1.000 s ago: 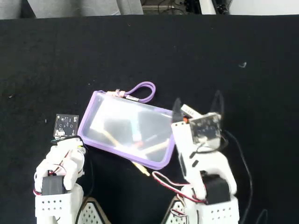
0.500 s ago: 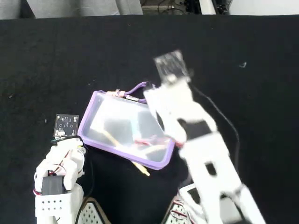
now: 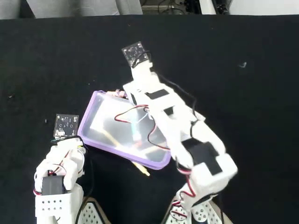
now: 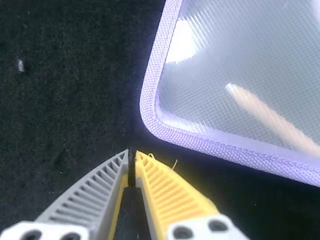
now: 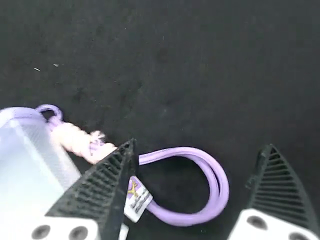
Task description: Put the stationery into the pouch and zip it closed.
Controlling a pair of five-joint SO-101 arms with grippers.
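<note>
A purple-rimmed pouch (image 3: 105,123) with a translucent face lies flat on the black cloth, with pens (image 3: 110,137) showing dimly inside it. A yellow pencil (image 3: 140,168) pokes out from under its near edge. My right arm (image 3: 163,116) stretches across the pouch to its far edge. There my right gripper (image 5: 199,145) hangs open over the purple loop strap (image 5: 215,185), one finger by the pink zipper cord (image 5: 75,142). My left gripper (image 4: 131,154) is shut and empty, just off a rounded pouch corner (image 4: 150,107).
The black cloth (image 3: 243,93) covers the whole table, with wide free room to the right and beyond the pouch. My left arm (image 3: 60,163) sits folded at the near left. Red wires of the right arm hang over the pouch face.
My right arm has swung from beside the pouch's right end out over the pouch to the loop at its far edge. The left arm and pouch have stayed put.
</note>
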